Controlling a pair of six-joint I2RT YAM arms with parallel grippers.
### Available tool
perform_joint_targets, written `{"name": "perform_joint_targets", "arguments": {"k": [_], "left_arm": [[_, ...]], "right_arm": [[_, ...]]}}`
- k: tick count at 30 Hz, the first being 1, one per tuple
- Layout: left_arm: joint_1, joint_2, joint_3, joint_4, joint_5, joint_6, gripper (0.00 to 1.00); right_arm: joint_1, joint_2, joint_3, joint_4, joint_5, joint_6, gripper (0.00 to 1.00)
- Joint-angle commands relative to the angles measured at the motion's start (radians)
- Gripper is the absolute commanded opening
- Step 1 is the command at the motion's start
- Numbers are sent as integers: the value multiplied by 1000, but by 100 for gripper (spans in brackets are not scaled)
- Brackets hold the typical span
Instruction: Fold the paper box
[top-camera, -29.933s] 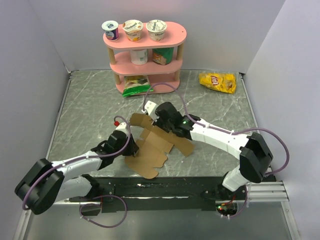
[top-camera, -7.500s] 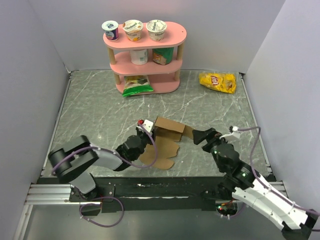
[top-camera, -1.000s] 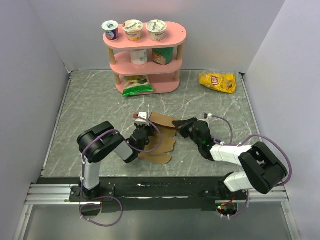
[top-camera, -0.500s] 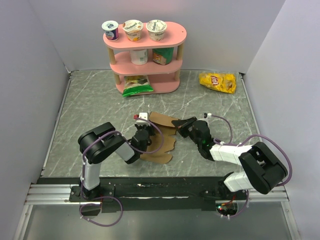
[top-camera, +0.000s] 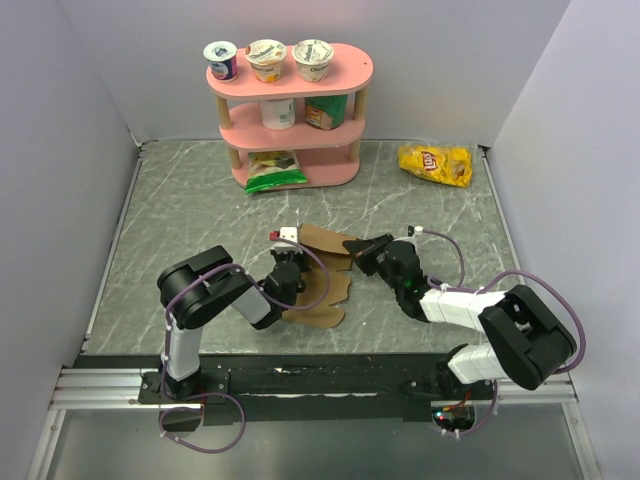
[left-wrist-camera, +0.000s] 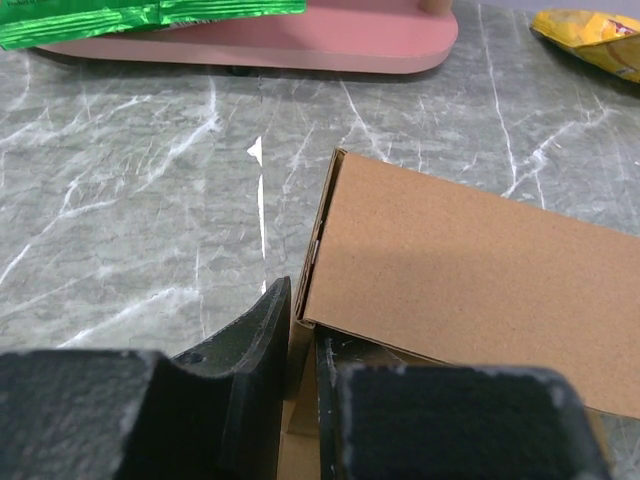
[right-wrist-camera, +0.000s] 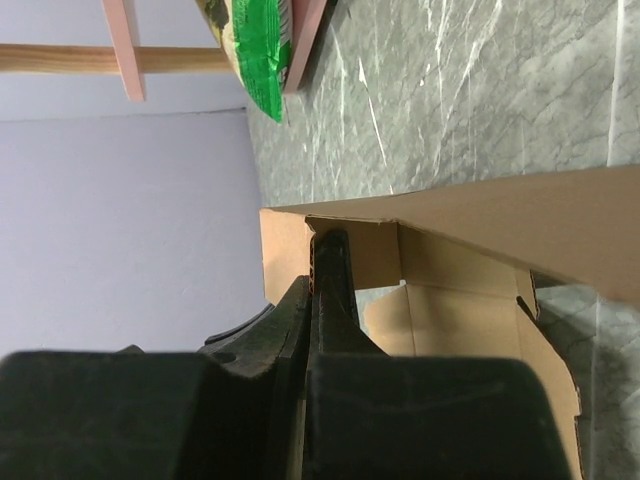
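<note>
Over the last second the left end effector (left-wrist-camera: 303, 350) has closed slightly further, apparently pinching a flap of the half-formed paper box (top-camera: 322, 243) mid-worktop (top-camera: 200, 210), while the right end effector (right-wrist-camera: 325, 255), fully closed, pinches the thin cardboard at a corner, so a wall is likely being set.

Light: bright and even, coming from above.
Shadows: soft and short under the pink shelf (top-camera: 290, 180); a faint band on the paper box (left-wrist-camera: 480, 250).
Glare: one small white spot on the marble table (left-wrist-camera: 120, 220).
Focus: the overhead view is sharp; the black fingers (left-wrist-camera: 250, 370) near each wrist lens are blurred.
</note>
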Motion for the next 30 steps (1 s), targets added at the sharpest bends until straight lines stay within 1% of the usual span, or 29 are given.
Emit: {"name": "perform_joint_targets", "arguments": {"k": [1, 12, 16, 17, 18, 19, 20, 21, 22, 24, 25, 27, 29, 30], "left_arm": [[2, -4, 37, 97, -120, 20, 15], [-15, 7, 29, 132, -145, 55, 16], [-23, 5, 23, 148, -103, 73, 18], [-26, -2, 21, 136, -70, 73, 18], [-26, -15, 18, 107, -54, 46, 18], [-24, -48, 14, 55, -33, 32, 19], [-24, -65, 6, 21, -7, 26, 20], [-23, -87, 1, -11, 22, 14, 20], [-23, -129, -6, -38, 45, 14, 20], [-15, -201, -9, -177, 108, -11, 21], [-8, -226, -8, -243, 122, -23, 21], [8, -274, -22, -355, 182, -51, 22], [31, -340, -19, -433, 277, -59, 23], [40, -378, -8, -554, 308, -75, 23]], "right_arm": [[4, -36, 12, -59, 46, -16, 0], [12, -52, 16, -83, 56, -19, 0], [12, -43, 21, -77, 47, -23, 0], [12, -40, 24, -68, 29, -28, 0], [12, -37, 27, -67, 12, -45, 5], [12, -39, 38, -68, 3, -56, 24], [12, -43, 41, -70, -15, -69, 40], [12, -49, 45, -86, -23, -103, 51], [12, -75, 53, -100, -26, -121, 66], [14, -114, 56, -152, -29, -180, 74], [12, -162, 55, -177, -34, -200, 78], [14, -224, 45, -224, -45, -262, 80], [14, -345, 27, -316, -46, -330, 82], [14, -437, 25, -367, -48, -353, 82]]}}
